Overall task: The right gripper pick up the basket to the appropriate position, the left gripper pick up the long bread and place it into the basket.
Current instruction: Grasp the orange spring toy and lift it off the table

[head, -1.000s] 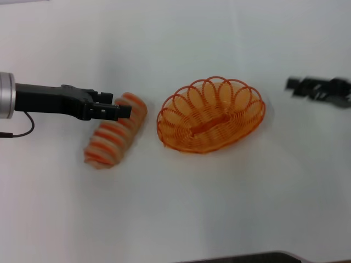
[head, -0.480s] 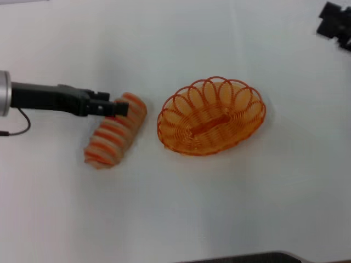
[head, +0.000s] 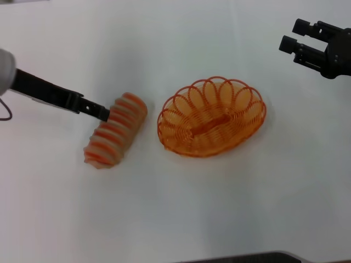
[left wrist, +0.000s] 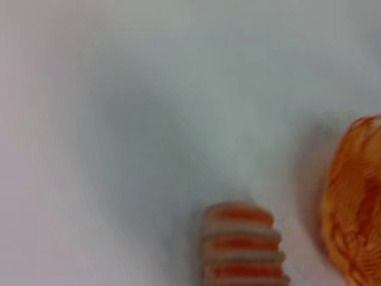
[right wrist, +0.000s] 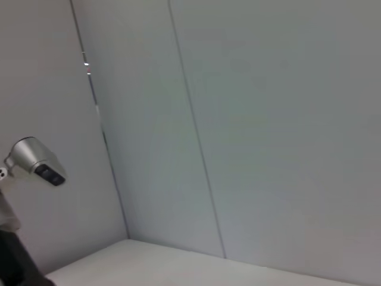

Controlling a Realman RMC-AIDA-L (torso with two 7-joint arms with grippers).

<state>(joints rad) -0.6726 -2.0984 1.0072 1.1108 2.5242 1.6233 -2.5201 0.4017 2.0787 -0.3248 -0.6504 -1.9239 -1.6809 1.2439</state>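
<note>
Head view: elongated tan loaf with orange-red crosswise stripes (the long bread) lies flat on the white tabletop, angled, just beside the oval orange wire basket with looped rim. Basket is upright, empty, apart from the loaf.

Slim black left gripper sits at the loaf's upper end, tip touching or nearly touching it. Finger spacing: cannot tell from either view. Left wrist view shows only the loaf end and basket edge.

Black right gripper hangs well apart from the basket, fingers spread, nothing between them.

Step in hand (judged): reaching to grip the loaf. For a sound grasp, straddle the loaf across its narrow width nearer mid-length, not the rounded end, where it may pivot or slip. Close gently; it looks soft.
</note>
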